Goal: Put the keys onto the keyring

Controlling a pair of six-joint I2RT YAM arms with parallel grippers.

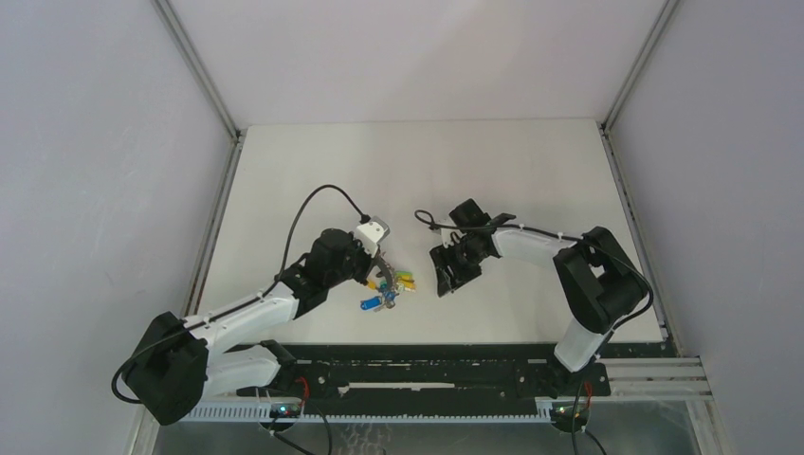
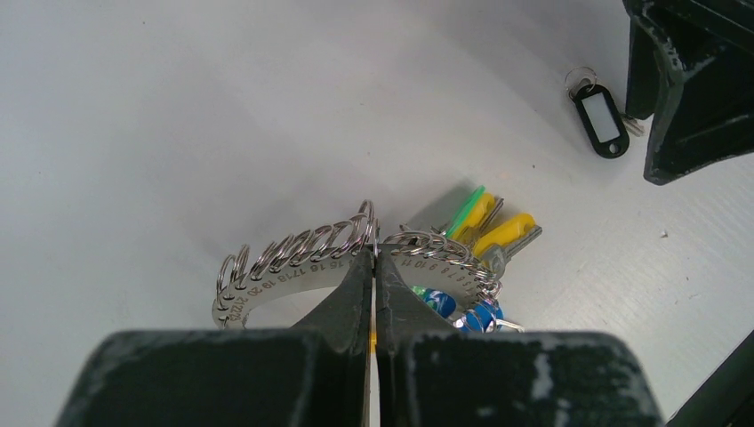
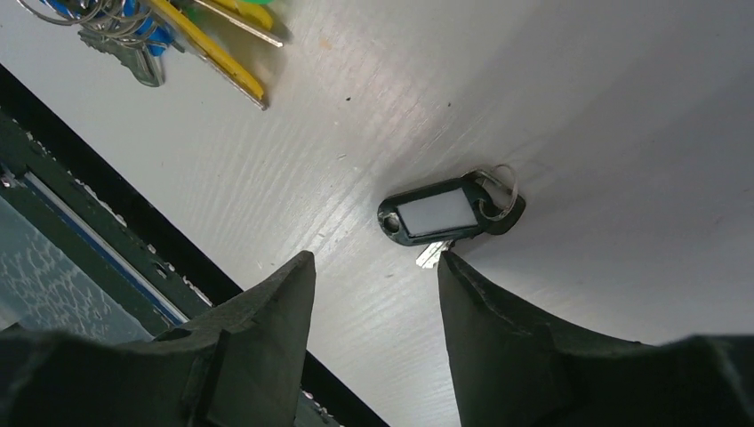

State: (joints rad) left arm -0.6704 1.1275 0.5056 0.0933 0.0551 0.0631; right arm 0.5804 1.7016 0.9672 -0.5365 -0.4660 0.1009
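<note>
1. White worktop (image 1: 474, 161), enclosed by pale grey panels (image 1: 95, 142), carries everything; both arms reach in from its near edge.
2. Pressed together, the left claw (image 2: 373, 253) pinches the keyring (image 2: 284, 267) at its silvery numbered band.
3. That band curves away to both sides of the grip, edged with a row of small wire loops. It sits near the middle of the worktop, a little toward the left arm.
4. Two yellow tags (image 2: 502, 233), a green tag (image 2: 464, 209) and blue tags (image 2: 480, 311) hang from the ring on the side toward the right arm and rest on the surface.
5. Low over the worktop, the right claw (image 3: 373, 262) stands apart with nothing between its fingers.
6. Just beyond those fingertips the loose key (image 3: 445, 213) lies flat. Its black tag has a white label window, and its short silver blade pokes out just beside one fingertip. It is apart from the bunch.
</note>
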